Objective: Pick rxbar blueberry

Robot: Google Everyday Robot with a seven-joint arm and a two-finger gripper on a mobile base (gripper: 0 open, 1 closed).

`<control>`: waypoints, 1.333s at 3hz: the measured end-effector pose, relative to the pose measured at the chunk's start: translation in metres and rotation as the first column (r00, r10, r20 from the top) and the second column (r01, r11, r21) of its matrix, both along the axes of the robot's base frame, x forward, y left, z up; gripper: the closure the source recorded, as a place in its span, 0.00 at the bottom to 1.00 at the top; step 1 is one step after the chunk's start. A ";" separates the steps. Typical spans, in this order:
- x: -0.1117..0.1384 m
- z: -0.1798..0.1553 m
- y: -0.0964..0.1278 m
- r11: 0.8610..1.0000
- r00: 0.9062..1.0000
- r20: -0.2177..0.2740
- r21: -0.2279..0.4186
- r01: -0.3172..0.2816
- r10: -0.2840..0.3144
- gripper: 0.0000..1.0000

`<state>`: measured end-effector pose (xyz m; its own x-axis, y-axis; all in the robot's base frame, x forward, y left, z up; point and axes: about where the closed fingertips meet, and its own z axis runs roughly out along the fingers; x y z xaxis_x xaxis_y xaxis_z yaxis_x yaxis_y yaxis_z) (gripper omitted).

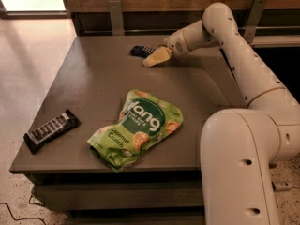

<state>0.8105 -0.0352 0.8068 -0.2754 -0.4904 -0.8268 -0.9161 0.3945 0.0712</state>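
The rxbar blueberry [140, 51] is a small dark navy bar with white lettering. It lies flat at the far middle of the dark table [89, 83]. My gripper [155, 57] reaches in from the right on the white arm [243, 64]. Its pale yellow fingers point down and left, just right of the bar's near end, low over the table. The fingertips are at the bar's edge; I cannot tell if they touch it.
A big green chips bag [138, 127] lies in the middle near the front. A longer black-brown bar with white lettering [50, 130] lies at the front left corner. A wooden wall with metal brackets [116, 15] runs behind the table. The arm's base [239, 168] fills the front right.
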 end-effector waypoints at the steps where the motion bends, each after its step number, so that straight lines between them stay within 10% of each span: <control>1: 0.000 0.003 0.000 1.000 1.000 0.000 0.000 0.000 0.000 0.62; 3: 0.000 0.010 0.000 1.000 1.000 0.000 0.000 -0.001 0.001 1.00; 4: 0.000 0.010 0.000 1.000 1.000 0.000 0.000 -0.001 0.001 1.00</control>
<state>0.8104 -0.0347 0.8171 -0.2753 -0.4905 -0.8268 -0.9164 0.3940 0.0714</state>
